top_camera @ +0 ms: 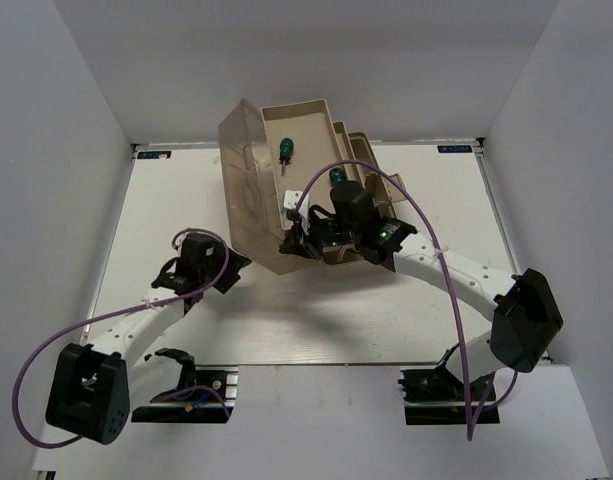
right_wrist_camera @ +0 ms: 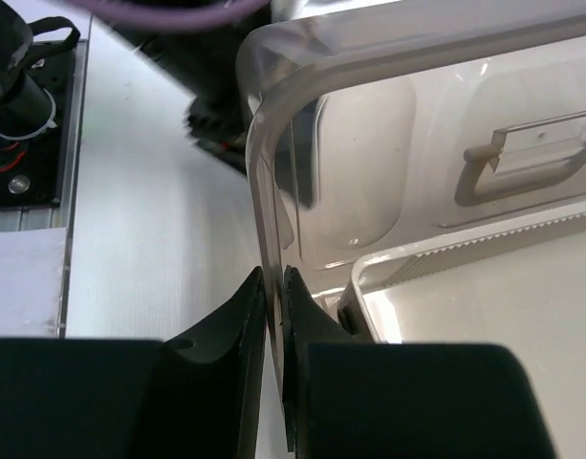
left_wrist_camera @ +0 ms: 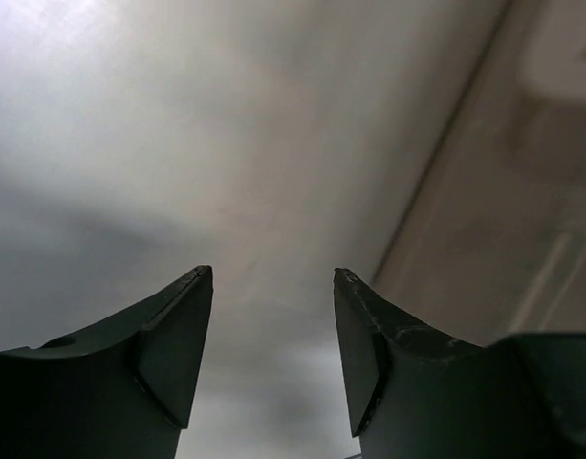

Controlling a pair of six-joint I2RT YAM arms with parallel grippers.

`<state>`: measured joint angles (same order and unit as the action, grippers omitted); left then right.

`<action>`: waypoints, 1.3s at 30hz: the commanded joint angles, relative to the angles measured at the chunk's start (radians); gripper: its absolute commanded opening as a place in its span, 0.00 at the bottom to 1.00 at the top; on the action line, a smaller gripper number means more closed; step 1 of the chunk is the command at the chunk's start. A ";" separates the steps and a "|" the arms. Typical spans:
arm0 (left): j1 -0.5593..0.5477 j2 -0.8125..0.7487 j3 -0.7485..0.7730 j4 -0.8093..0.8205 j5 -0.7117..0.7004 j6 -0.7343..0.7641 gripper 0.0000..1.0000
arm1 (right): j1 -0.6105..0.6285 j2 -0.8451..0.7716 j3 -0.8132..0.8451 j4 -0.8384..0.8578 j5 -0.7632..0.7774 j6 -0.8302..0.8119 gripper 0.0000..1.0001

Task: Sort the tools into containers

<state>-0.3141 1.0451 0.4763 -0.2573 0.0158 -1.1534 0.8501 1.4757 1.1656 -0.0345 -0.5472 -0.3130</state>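
Observation:
The toolbox stands at the back middle of the table, with a beige tray (top_camera: 308,122) folded out and its translucent brown lid (top_camera: 248,190) tilted up on the left. One green-handled screwdriver (top_camera: 286,150) lies in that tray. A second green handle (top_camera: 337,177) shows just behind the right arm. My right gripper (top_camera: 291,240) (right_wrist_camera: 274,282) is shut on the lid's thin rim (right_wrist_camera: 262,172), one jaw on each side of it. The left gripper (top_camera: 172,262) (left_wrist_camera: 273,277) hangs open over bare table, left of the lid, with nothing between its fingers. Other tools are out of view.
Through the lid, the right wrist view shows the lid's handle (right_wrist_camera: 522,158) and a beige tray rim (right_wrist_camera: 436,256). The right arm's purple cable (top_camera: 426,215) arcs over the toolbox. White walls close in the table on three sides.

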 commanded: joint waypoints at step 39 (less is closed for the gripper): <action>0.066 0.722 1.024 0.073 0.345 0.267 0.58 | -0.459 -0.494 -0.340 -0.278 0.814 -0.005 0.00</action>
<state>-0.2325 1.7733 1.4372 -0.2035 0.2939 -0.8974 0.4187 0.9638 0.8356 -0.2470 0.3382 -0.4007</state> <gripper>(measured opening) 0.586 0.004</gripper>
